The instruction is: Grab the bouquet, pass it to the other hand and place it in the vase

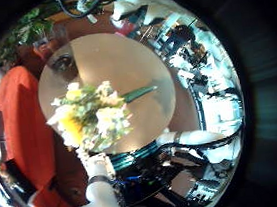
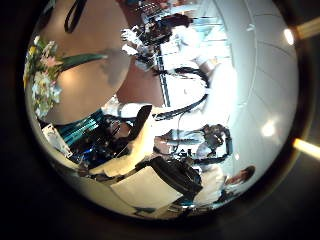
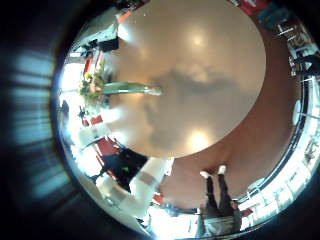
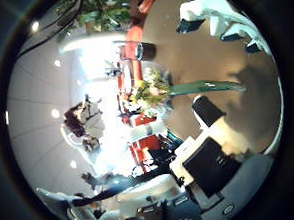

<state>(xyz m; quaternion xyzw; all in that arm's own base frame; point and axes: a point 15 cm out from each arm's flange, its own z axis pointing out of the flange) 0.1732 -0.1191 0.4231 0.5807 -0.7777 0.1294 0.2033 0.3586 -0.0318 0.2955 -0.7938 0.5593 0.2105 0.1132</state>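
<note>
Left little-finger view: the bouquet (image 1: 97, 113) stands upright on the round desk (image 1: 138, 58), filling much of the picture, so it sits close under the left hand (image 1: 97, 194). Its blooms bunch at one end and the green stems run down to the desk top.

Vase: a clear vessel (image 1: 60, 54) stands at the desk's edge beside a chair (image 1: 22, 127), apart from the blooms. I judge it to be the vase.

Left thumb view: the bouquet (image 2: 48, 75) shows at the rim of the picture, blooms raised above the desk and stems pointing down to its top (image 2: 100, 40).

Left fingers: white parts show at the rim, and the pale thumb with its black pad further in. I cannot tell how far they are spread, and nothing is seen in their hold.

Right little-finger view: the bouquet (image 3: 115, 87) looks small at the far side of the desk (image 3: 200, 70), well apart from this palm. Long axis stands upright from the surface.

Right thumb view: bouquet (image 4: 176, 88) again upright, stems leading away from the blooms, with the vase (image 4: 135, 51) just beside the bloom end.

Right fingers: cannot tell their spread.

Nearer hand: the left, by my reading, so it is better placed for the first pick.
</note>
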